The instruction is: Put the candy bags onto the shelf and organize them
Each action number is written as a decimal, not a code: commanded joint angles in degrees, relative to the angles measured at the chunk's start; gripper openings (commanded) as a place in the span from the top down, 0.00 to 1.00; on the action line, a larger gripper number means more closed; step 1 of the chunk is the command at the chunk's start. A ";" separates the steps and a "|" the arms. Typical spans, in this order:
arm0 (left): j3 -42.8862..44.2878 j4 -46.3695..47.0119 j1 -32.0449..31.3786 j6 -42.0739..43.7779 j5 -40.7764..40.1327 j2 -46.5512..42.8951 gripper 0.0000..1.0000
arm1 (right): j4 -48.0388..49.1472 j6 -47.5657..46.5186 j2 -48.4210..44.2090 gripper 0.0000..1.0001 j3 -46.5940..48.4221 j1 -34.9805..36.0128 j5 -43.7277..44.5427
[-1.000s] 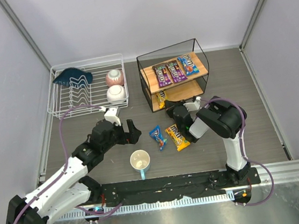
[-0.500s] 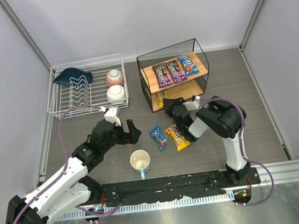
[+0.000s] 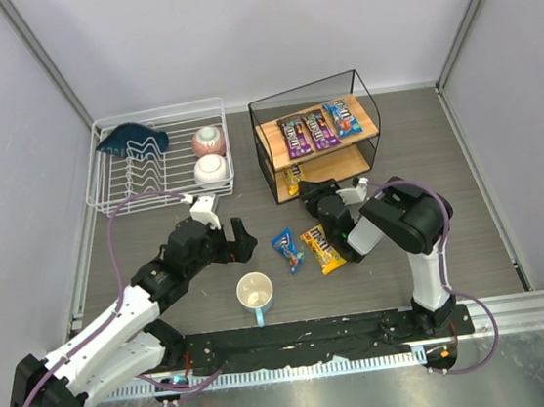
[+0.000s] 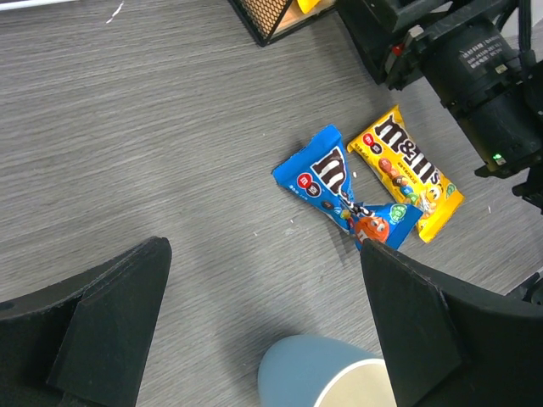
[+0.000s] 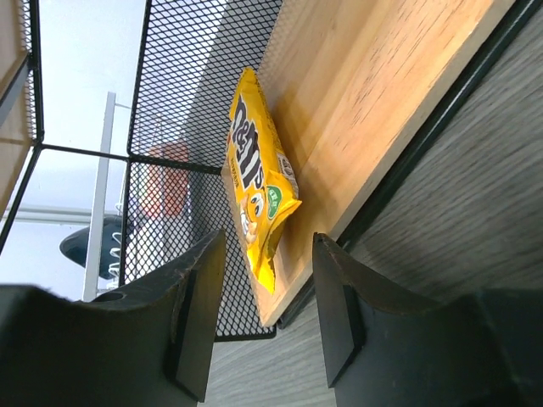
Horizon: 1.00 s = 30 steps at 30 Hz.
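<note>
We see black-framed two-tier wooden shelf (image 3: 270, 146), three glossy candy packets (image 3: 318, 127) up top, yellow packet (image 5: 254, 191) below, both jaws apart.

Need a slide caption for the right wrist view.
Open right claw before a yellow candy bag on the lower board of the shelf.

A white wire dish rack (image 3: 156, 177) holds two bowls (image 3: 208, 140); a mug (image 3: 254, 291) stands apart.

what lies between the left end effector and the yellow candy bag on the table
The blue candy bag lies between the left end effector and the yellow candy bag, as the top view shows.
</note>
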 commanded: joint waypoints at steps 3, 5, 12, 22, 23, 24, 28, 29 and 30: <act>0.26 0.00 -0.44 0.38 -1.26 -0.92 0.00 | 2.72 -2.31 -7.00 0.48 -4.73 0.32 2.43; 0.26 0.09 -0.53 0.38 -1.35 -0.83 0.00 | 2.63 -2.66 -8.67 0.48 -7.35 0.32 2.61; 0.43 -0.26 -0.53 0.29 -1.44 -0.48 0.00 | -4.54 -2.57 -19.83 0.47 -16.15 0.32 1.12; 0.78 -0.96 -0.70 0.29 -2.14 -0.83 0.00 | -37.42 -1.08 -47.50 0.11 -25.12 0.24 1.37; 0.78 -0.96 -0.62 0.29 -2.23 -0.92 0.00 | -43.80 -0.47 -52.05 0.00 -25.38 0.24 1.64; 0.78 -1.05 -0.70 0.29 -2.40 -1.01 0.00 | -46.82 0.40 -55.06 0.00 -25.65 0.24 2.08; 0.96 -1.23 -0.70 0.29 -2.58 -1.09 0.00 | -56.32 -1.34 -68.42 0.00 -27.50 0.24 2.61; 0.96 -1.14 -0.70 0.29 -2.58 -1.18 0.00 | -60.61 -1.69 -71.14 0.00 -27.32 0.24 2.69; 0.87 -1.23 -0.70 0.29 -2.67 -1.10 0.00 | -63.00 -1.87 -74.74 0.00 -26.97 0.32 2.52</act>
